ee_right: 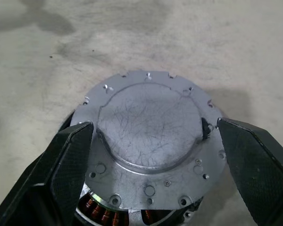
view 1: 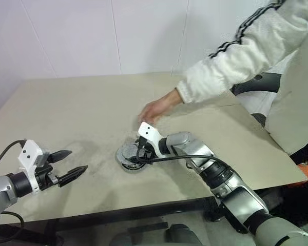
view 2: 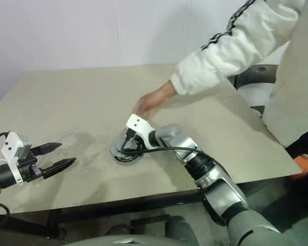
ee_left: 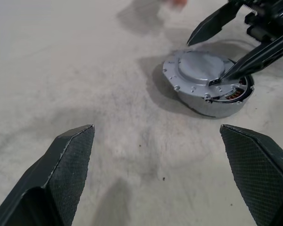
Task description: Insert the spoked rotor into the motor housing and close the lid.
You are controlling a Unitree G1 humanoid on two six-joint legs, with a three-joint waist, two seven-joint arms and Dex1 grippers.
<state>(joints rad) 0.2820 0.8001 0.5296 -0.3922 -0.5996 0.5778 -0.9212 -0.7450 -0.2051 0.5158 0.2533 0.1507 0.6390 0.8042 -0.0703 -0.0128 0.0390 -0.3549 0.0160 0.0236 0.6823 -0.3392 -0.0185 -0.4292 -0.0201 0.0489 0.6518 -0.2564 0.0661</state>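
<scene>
- Evenly bright, diffuse light over the beige table (view 1: 82,107) and the white wall (view 1: 92,36); no hard glare anywhere.
- Soft, faint grey shadows on the tabletop near the left gripper (view 1: 66,165), smudged rather than sharp-edged.
- Darker, tighter shadow pooled on the left side of the motor housing (ee_left: 212,106), seen from the left wrist.
- Motion blur on the person's hand (view 1: 155,109) at the far side of the table; sleeve (view 1: 236,56) sharper.
- Dull matte sheen on the lid (ee_right: 148,136), fine scratches crisply in focus.
- Near fingertips (ee_left: 68,165) large and slightly soft in the wrist views.
</scene>
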